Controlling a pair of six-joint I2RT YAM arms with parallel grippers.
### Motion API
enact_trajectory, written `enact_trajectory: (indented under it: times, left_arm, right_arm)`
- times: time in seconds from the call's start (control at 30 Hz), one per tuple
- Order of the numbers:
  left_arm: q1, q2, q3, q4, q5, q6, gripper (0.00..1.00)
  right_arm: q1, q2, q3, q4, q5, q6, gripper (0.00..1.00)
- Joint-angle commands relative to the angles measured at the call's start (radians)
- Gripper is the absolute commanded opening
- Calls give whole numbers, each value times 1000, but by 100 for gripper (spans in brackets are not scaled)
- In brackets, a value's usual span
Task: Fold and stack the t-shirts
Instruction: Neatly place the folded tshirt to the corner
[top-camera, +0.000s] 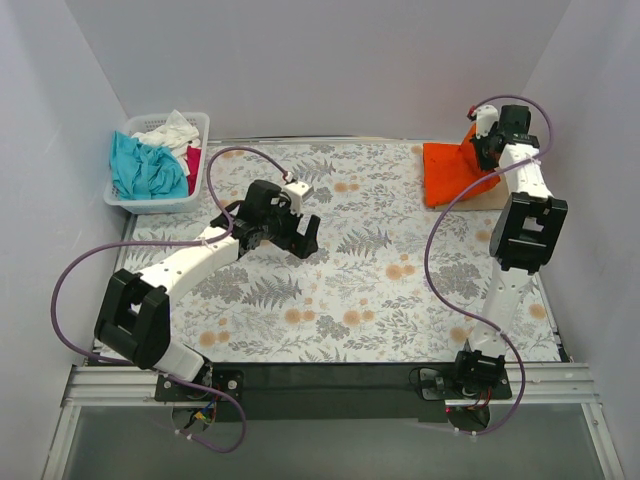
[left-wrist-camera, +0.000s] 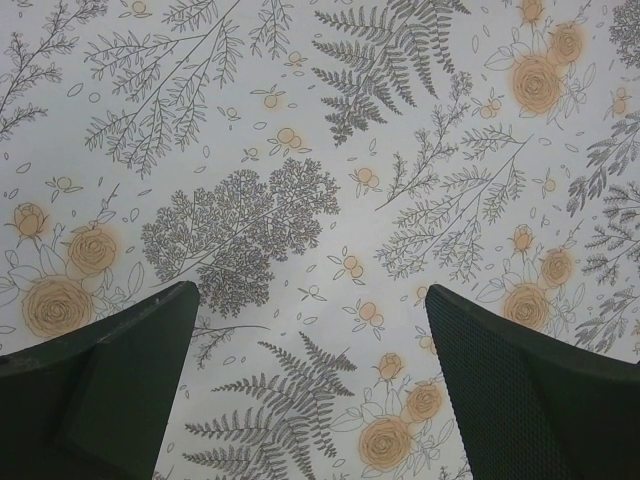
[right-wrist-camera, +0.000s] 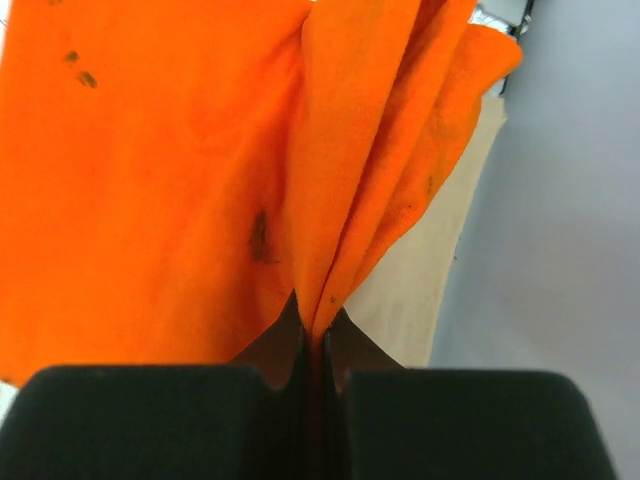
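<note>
The bright orange t-shirt (top-camera: 448, 172) lies at the table's far right corner on top of a tan t-shirt (top-camera: 492, 199). My right gripper (top-camera: 487, 148) is shut on a bunched fold of the orange t-shirt (right-wrist-camera: 180, 170) and lifts its right edge. The tan t-shirt (right-wrist-camera: 420, 280) shows beneath it. My left gripper (top-camera: 303, 234) is open and empty, hovering over the flowered tablecloth (left-wrist-camera: 320, 200) left of centre. Teal (top-camera: 145, 170), white (top-camera: 168, 130) and pink-red (top-camera: 193, 160) t-shirts lie crumpled in the basket.
A white slatted basket (top-camera: 155, 205) stands at the far left corner. White walls close in the table at the back and on both sides. The right wall (right-wrist-camera: 560, 200) is close beside the right gripper.
</note>
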Motion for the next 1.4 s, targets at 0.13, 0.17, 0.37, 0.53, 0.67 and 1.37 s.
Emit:
enact_trajectory:
  times: [0.13, 0.17, 0.37, 0.53, 0.67, 1.37]
  left_arm:
    - [5, 1, 59, -41, 19, 9, 90]
    - [7, 6, 61, -43, 19, 9, 90]
    - [7, 17, 57, -41, 23, 11, 90]
    - [5, 29, 64, -41, 26, 12, 90]
    - [5, 30, 73, -45, 25, 11, 90]
    - [5, -8, 56, -28, -1, 9, 91]
  right_arm:
    - [-27, 40, -25, 148, -18, -90, 1]
    - [-31, 45, -22, 160, -18, -101, 1]
    - [-47, 57, -8, 171, -14, -128, 1]
    - [-58, 72, -20, 180, -18, -150, 1]
    - [-58, 88, -19, 191, 1, -151, 5]
    - [-79, -29, -5, 203, 101, -72, 36]
